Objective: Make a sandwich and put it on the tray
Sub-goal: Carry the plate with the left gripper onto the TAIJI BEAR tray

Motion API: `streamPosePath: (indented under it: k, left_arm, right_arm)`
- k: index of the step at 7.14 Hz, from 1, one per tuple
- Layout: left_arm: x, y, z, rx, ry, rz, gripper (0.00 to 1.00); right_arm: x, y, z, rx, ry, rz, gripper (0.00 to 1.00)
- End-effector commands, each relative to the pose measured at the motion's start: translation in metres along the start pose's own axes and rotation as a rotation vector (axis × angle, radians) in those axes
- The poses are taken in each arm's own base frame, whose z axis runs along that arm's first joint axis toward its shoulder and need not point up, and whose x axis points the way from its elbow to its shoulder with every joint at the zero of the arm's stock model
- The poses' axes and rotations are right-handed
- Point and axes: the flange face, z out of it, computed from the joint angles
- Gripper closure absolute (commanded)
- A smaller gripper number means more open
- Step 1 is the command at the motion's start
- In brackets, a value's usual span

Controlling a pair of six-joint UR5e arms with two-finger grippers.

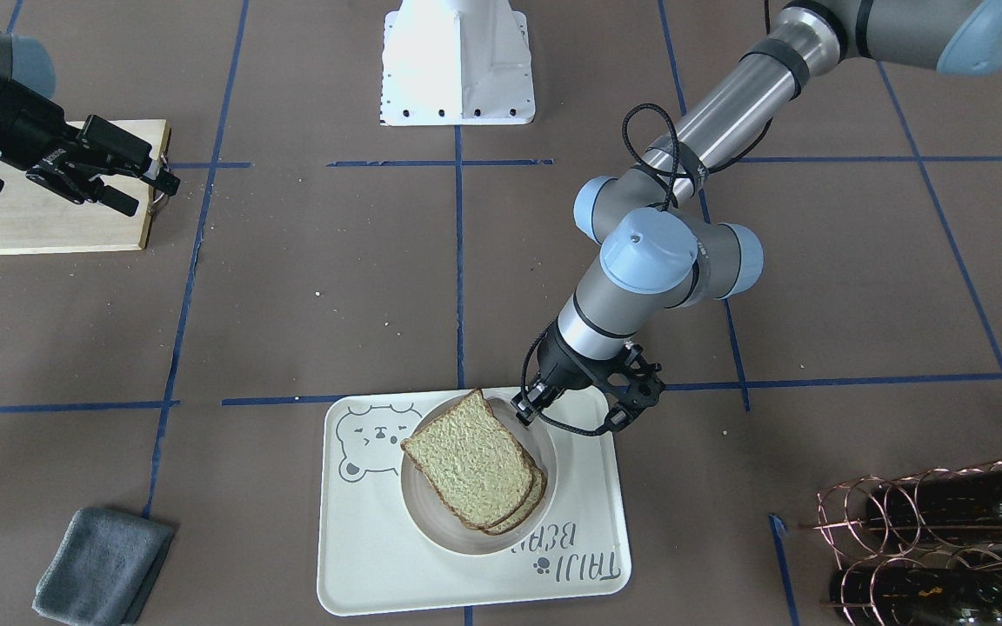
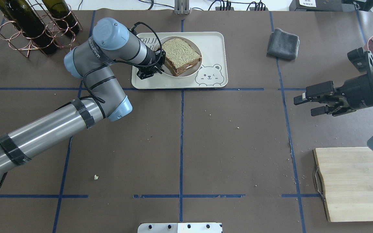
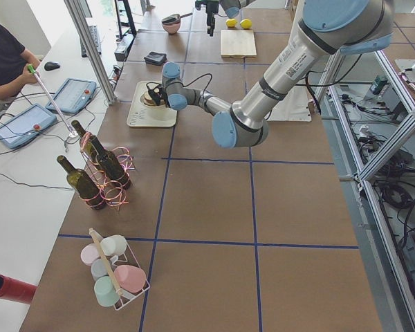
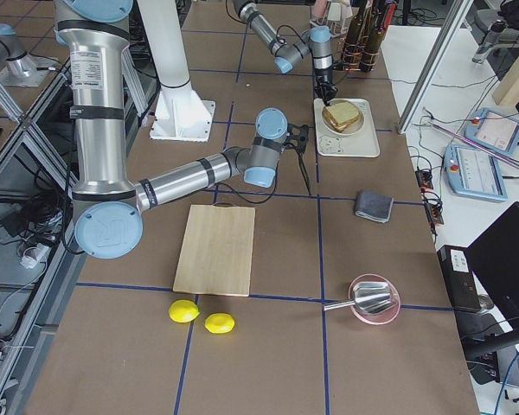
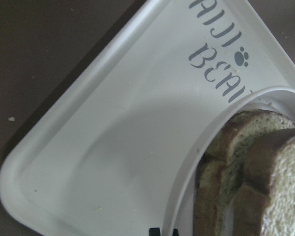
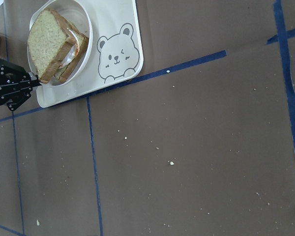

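On rounded cream tray, grainy sandwich

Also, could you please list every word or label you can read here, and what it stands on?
"TAIJI BEAR": grey lettering on the tray, upside down in the front-facing view.
Printing on the left arm: too small to read.
Sticker on the right arm: too small to read.

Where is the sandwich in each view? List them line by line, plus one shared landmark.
Front-facing: sandwich bottom centre, on the plate.
Overhead: sandwich top centre.
Exterior left: sandwich upper left, far and small.
Exterior right: sandwich upper right of centre.
Left wrist: sandwich bottom right corner, close up.
Right wrist: sandwich top left corner.
Landmark: the tray under it, in all six views.
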Motion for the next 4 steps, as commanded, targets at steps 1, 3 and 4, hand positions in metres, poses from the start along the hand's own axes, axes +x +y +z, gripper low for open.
streamPosePath:
  k: [1,3,4]
  left_arm:
    - [-0.002,0.011,0.013,-0.021,0.011,0.011,1.00]
    - [-0.001,0.024,0.016,-0.039,0.020,0.026,0.96]
    - [-0.006,0.026,0.024,-0.047,0.025,0.032,0.89]
  right_arm:
    - [0.000,0.000,0.001,-0.001,0.000,-0.001,0.00]
    - [-0.001,0.001,0.000,-0.002,-0.001,-0.002,0.00]
    - [-0.002,0.002,0.000,-0.004,-0.002,-0.003,0.00]
